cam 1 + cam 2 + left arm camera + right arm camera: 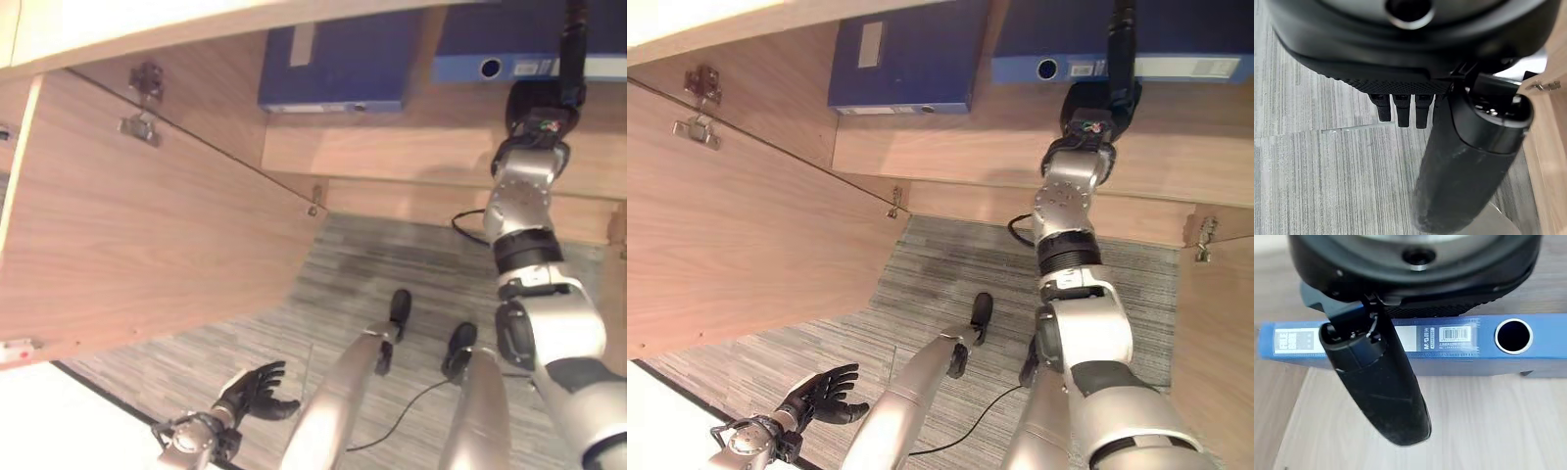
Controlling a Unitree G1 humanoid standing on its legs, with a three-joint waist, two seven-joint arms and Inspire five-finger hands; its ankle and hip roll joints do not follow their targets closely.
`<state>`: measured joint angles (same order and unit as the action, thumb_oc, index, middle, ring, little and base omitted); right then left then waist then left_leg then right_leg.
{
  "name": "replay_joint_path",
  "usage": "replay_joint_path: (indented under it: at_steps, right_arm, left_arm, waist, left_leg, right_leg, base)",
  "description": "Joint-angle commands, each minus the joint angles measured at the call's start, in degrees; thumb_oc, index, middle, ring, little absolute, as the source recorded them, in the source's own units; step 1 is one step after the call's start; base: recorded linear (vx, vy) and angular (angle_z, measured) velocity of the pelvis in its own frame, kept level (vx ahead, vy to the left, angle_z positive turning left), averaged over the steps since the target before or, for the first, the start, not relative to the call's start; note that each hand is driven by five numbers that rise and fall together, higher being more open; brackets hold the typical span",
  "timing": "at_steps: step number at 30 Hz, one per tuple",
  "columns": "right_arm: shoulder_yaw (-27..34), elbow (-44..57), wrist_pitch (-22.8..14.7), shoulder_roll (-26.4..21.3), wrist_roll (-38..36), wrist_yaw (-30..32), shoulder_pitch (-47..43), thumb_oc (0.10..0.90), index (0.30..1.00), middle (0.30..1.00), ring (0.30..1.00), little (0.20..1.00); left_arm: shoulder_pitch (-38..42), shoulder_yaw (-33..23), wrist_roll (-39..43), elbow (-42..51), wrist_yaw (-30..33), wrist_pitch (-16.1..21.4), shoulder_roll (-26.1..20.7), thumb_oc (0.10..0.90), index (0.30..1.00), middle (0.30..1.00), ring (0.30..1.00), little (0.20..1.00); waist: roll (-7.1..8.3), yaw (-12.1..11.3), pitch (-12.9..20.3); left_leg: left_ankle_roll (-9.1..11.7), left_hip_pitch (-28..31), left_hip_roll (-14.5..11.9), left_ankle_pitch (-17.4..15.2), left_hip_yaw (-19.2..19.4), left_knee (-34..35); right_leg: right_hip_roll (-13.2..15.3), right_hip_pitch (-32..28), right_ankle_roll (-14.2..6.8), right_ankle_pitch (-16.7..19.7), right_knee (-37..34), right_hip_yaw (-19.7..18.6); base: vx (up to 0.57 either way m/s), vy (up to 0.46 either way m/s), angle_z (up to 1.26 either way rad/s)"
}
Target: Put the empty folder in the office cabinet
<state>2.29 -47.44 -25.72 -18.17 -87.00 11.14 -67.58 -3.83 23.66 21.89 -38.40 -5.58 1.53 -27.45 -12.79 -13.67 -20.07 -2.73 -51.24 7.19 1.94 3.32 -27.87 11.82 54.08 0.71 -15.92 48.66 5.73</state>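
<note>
A blue folder (pixel 460 44) with a lighter blue spine and a round finger hole lies flat on the cabinet shelf (pixel 392 147), its spine (pixel 1449 335) facing outward. My right hand (pixel 542 108) reaches up to it. Its fingers (pixel 1124 34) are hidden beneath the folder, and the thumb reaches over the spine, above the folder's top face. My left hand (pixel 257 392) hangs low at the lower left over the floor, fingers spread and holding nothing.
A second, darker blue folder (pixel 338 64) lies on the same shelf, to the left of the first. The cabinet's wooden door (pixel 147 225) stands open on the left, with metal hinges (pixel 142 98). Grey striped carpet (pixel 392 264) covers the floor below.
</note>
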Motion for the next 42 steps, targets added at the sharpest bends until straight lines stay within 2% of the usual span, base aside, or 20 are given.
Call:
replay_joint_path:
  at_steps: [1,3,4,6,7,12,20,24,25,29,42]
  right_arm:
    - [-4.74,6.27,1.42,-4.11,4.26,-2.01,-1.26,0.800,0.900,0.900,0.900,0.900]
    - [-4.77,6.49,1.41,-4.05,4.46,-1.79,-1.18,0.800,0.900,0.900,0.900,0.900]
    - [-3.01,8.95,-0.51,-2.05,6.25,1.05,1.08,0.800,0.900,0.900,0.900,0.900]
    - [-2.77,10.71,-1.15,-0.90,7.50,2.61,1.65,0.800,0.900,0.900,0.900,0.900]
    - [-3.30,13.06,-1.54,-0.12,9.11,3.93,1.99,0.800,0.900,0.900,0.900,0.900]
    - [-4.93,17.52,-1.95,2.36,10.73,5.29,3.52,0.800,0.900,0.900,0.900,0.900]
    - [-5.38,17.17,-2.43,4.06,11.20,7.02,3.34,0.800,0.900,0.900,0.900,0.900]
    - [-5.60,16.08,-2.54,3.82,14.11,11.47,0.92,0.800,0.900,0.900,0.900,0.900]
    - [-6.07,14.97,-1.93,4.44,16.23,14.69,-0.24,0.800,0.900,0.900,0.900,0.900]
    - [-7.09,10.96,0.52,3.98,20.36,18.61,-6.15,0.800,0.900,0.900,0.900,0.900]
    - [-10.57,-2.88,7.04,3.82,22.48,19.79,-10.93,0.800,0.900,0.900,0.900,0.900]
  left_arm:
    - [-5.96,0.39,-1.14,-9.50,3.00,-1.53,-2.63,0.800,0.900,0.900,0.900,0.900]
    - [-5.85,0.43,-1.14,-9.74,3.03,-1.40,-2.48,0.800,0.900,0.900,0.900,0.900]
    - [-4.50,0.75,0.17,-11.26,4.39,-1.49,-0.42,0.800,0.900,0.900,0.900,0.900]
    - [-3.95,1.15,0.62,-11.82,4.99,-1.34,0.20,0.800,0.900,0.900,0.900,0.900]
    - [-3.24,1.88,0.99,-12.29,5.65,-1.37,0.95,0.800,0.900,0.900,0.900,0.900]
    - [-2.42,2.37,1.09,-12.82,6.56,-1.41,1.85,0.800,0.900,0.900,0.900,0.900]
    - [-1.53,2.15,1.18,-13.34,7.82,-1.35,2.28,0.800,0.900,0.900,0.900,0.900]
    - [-0.52,2.62,1.57,-14.50,8.98,-1.54,2.88,0.800,0.900,0.900,0.900,0.900]
    - [0.56,3.30,1.52,-15.53,9.61,-1.95,3.14,0.800,0.900,0.900,0.900,0.900]
    - [2.24,4.48,1.24,-17.24,10.01,-1.93,3.57,0.800,0.900,0.900,0.900,0.900]
    - [3.66,4.60,0.19,-19.81,10.32,-1.25,4.15,0.800,0.900,0.900,0.900,0.900]
  waist:
    - [-0.80,0.76,1.54]
    - [-0.84,0.79,1.45]
    - [-0.36,2.21,0.42]
    - [-0.06,2.63,0.16]
    - [0.45,3.28,-0.24]
    - [0.97,4.16,-0.86]
    - [1.31,4.46,-1.15]
    - [1.93,4.63,-1.28]
    - [2.30,4.94,-1.29]
    - [3.05,4.93,-0.66]
    - [3.32,4.01,-0.48]
  left_leg:
    - [0.42,2.29,-1.60,-8.42,-0.26,1.58]
    - [0.43,2.39,-1.62,-8.40,-0.22,1.63]
    - [0.39,2.24,-1.81,-8.41,0.00,1.69]
    - [0.39,2.21,-1.88,-8.42,0.08,1.69]
    - [0.39,2.22,-2.00,-8.43,0.17,1.74]
    - [0.38,2.25,-2.18,-8.49,0.59,1.86]
    - [0.39,2.47,-2.30,-8.55,0.73,1.93]
    - [0.47,2.44,-2.49,-8.48,0.70,2.10]
    - [0.46,2.47,-2.69,-8.47,0.69,2.32]
    - [0.49,2.55,-2.72,-8.60,0.57,2.31]
    - [0.52,3.17,-2.82,-8.22,0.46,3.28]
  right_leg:
    - [-0.32,-2.16,-3.32,0.76,-4.08,0.35]
    - [-0.34,-2.24,-3.32,0.78,-4.12,0.32]
    - [-0.76,-2.16,-3.11,1.16,-4.61,0.03]
    - [-0.89,-2.14,-3.02,1.22,-4.70,-0.01]
    - [-1.00,-2.10,-2.89,1.36,-4.83,-0.04]
    - [-1.19,-1.90,-2.66,1.72,-4.92,-0.34]
    - [-1.30,-2.11,-2.58,2.00,-5.19,-0.38]
    - [-1.48,-2.28,-2.47,2.31,-5.66,-0.31]
    - [-1.60,-2.24,-2.35,2.41,-5.82,-0.21]
    - [-1.84,-2.36,-2.19,2.64,-6.10,-0.23]
    - [-1.91,-2.85,-2.19,2.93,-6.87,0.15]
  base:
    - [0.00,0.000,0.00]
    - [-0.01,-0.006,0.02]
    - [0.00,0.000,0.00]
    - [-0.01,-0.002,-0.07]
    - [-0.01,-0.006,-0.09]
    - [-0.01,0.006,-0.12]
    - [0.00,0.001,-0.01]
    - [0.00,0.000,0.00]
    - [-0.01,-0.006,-0.03]
    - [0.00,-0.011,-0.06]
    - [0.00,0.000,0.00]
